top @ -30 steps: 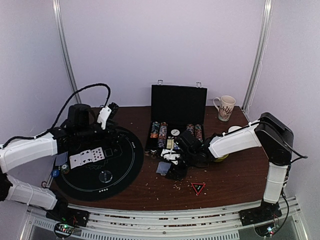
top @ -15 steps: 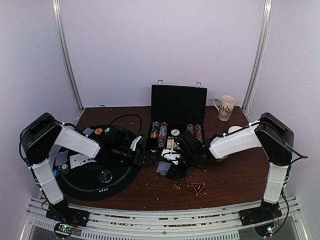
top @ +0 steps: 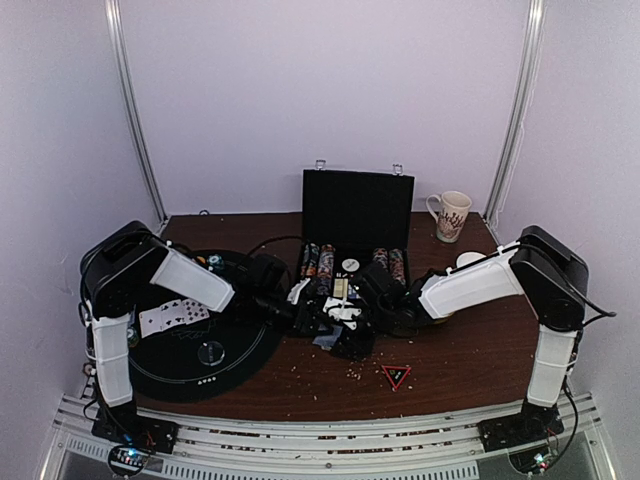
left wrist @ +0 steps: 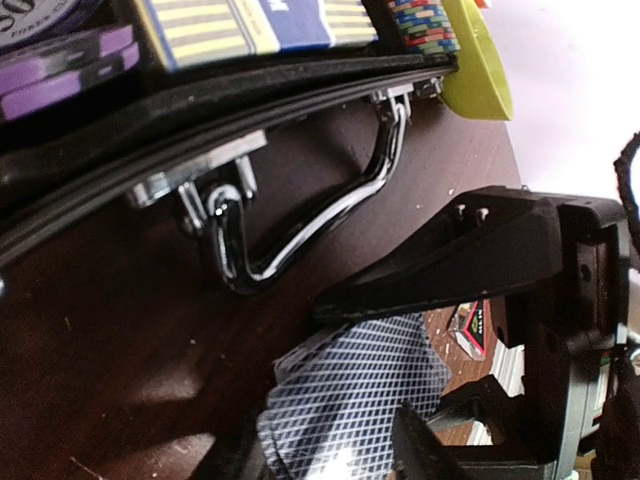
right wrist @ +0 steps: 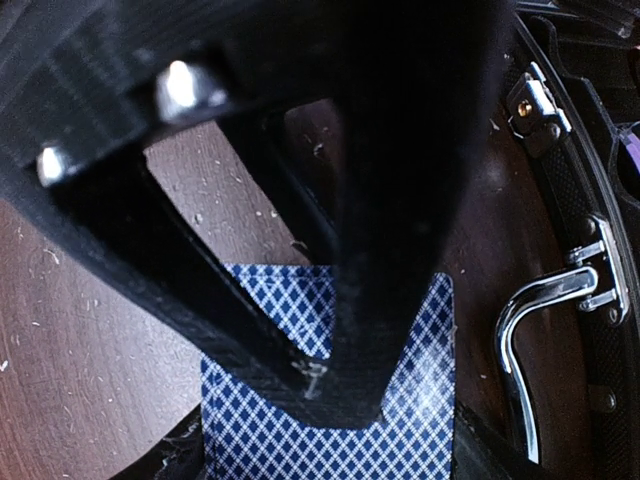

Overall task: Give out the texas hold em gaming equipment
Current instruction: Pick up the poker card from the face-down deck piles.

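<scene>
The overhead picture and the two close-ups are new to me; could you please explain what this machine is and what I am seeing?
These are two robot arms bolted at the near edge of a table, each ending in a two-finger pincer. The wide picture comes from a fixed camera above and behind them. Each close-up comes from a camera on one wrist. On the table stand an open black case holding chip stacks, a patterned mug, a round black mat with face-up cards, and a red triangle. Both arms reach to a stack of blue-backed cards lying before the case. The right pincer looks open, straddling the cards. The left pincer looks nearly shut, its tips over them. Whether either grips the cards, I cannot tell.
</scene>
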`<state>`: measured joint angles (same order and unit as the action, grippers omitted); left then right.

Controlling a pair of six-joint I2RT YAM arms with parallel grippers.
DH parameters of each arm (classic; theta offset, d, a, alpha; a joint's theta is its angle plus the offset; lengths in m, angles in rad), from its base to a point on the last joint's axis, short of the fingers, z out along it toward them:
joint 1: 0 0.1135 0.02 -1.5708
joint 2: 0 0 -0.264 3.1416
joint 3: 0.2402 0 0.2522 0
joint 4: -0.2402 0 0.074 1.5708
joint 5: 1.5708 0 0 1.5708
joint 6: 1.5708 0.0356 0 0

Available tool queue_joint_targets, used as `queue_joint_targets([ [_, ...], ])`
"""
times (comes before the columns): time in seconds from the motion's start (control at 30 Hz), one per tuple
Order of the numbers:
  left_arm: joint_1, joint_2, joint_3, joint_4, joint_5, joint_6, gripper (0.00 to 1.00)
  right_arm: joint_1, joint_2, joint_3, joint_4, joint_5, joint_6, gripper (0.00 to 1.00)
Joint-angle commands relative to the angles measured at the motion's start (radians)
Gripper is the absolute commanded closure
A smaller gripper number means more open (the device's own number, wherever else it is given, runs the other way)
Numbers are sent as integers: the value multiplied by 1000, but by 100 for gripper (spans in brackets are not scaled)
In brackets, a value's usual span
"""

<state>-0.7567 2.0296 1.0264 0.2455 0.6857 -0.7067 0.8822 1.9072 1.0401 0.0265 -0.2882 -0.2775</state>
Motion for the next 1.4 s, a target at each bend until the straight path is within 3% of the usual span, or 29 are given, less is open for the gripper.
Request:
queue_joint_targets([
  [0.0,-8,0,19,-55,-12,52,63,5,28,-39,-89,65,8,28],
  [0.17,-16,10,30,-58,-5,72,87,5,36,-29,-88,62,12,28],
  [0.23,-15,2,25,-60,-11,81,91,5,34,-31,-88,65,12,28],
  [0.7,18,-31,9,-171,-88,173,80,5,19,-54,-86,73,12,27],
  [1.37,51,-96,-18,-172,-42,199,94,5,23,-48,-101,80,4,28],
])
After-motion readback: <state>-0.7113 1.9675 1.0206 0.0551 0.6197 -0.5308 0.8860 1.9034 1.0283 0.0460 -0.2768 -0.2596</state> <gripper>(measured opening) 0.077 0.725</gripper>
